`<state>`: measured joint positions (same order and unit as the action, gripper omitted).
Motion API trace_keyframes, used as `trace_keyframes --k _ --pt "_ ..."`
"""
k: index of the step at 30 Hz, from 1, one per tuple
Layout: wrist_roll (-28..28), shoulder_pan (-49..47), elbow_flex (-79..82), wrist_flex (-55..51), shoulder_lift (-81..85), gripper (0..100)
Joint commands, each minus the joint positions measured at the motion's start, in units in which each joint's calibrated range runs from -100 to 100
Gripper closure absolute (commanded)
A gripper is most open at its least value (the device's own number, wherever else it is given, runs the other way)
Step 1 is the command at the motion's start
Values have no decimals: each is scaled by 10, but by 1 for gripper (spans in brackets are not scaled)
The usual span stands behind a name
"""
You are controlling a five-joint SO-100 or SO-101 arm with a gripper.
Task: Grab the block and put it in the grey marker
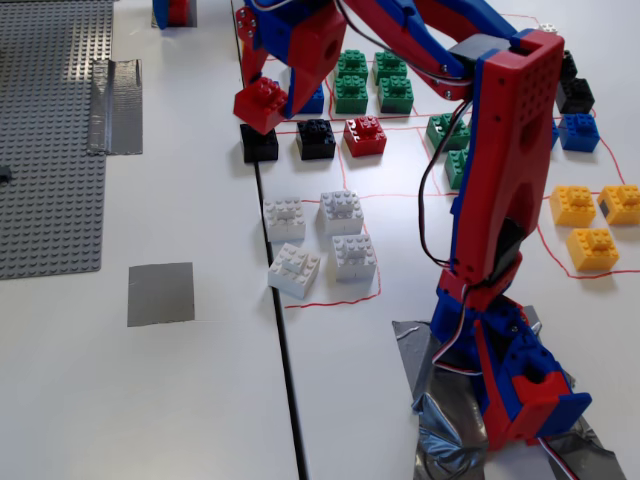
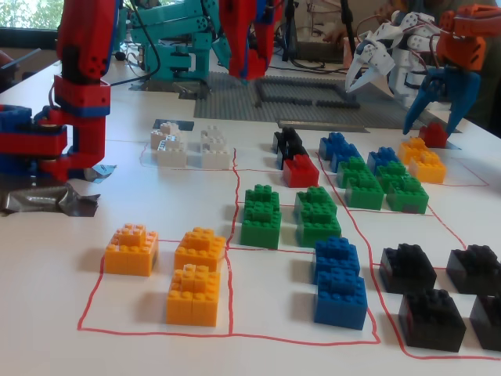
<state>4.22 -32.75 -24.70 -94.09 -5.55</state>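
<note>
In a fixed view from above, my gripper is shut on the red block, holding it in the air above the black seam, just over a black brick. The grey marker is a flat tape square lying well to the lower left of the block, with nothing on it. In a fixed view from table level, the gripper hangs high at the back, and I cannot make out the block between its red fingers. A second red brick stays on the table.
Several white bricks lie between the block and the arm's base. A large grey studded baseplate and a wrinkled tape strip are at the left. Green, blue, yellow and black bricks fill the red-lined areas. Other robot arms stand at the back.
</note>
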Motion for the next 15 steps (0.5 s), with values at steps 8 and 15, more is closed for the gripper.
trace_keyframes --k 8,15 --pt "7 -99 -8 12 47 100" --pt "16 -147 15 35 9 100"
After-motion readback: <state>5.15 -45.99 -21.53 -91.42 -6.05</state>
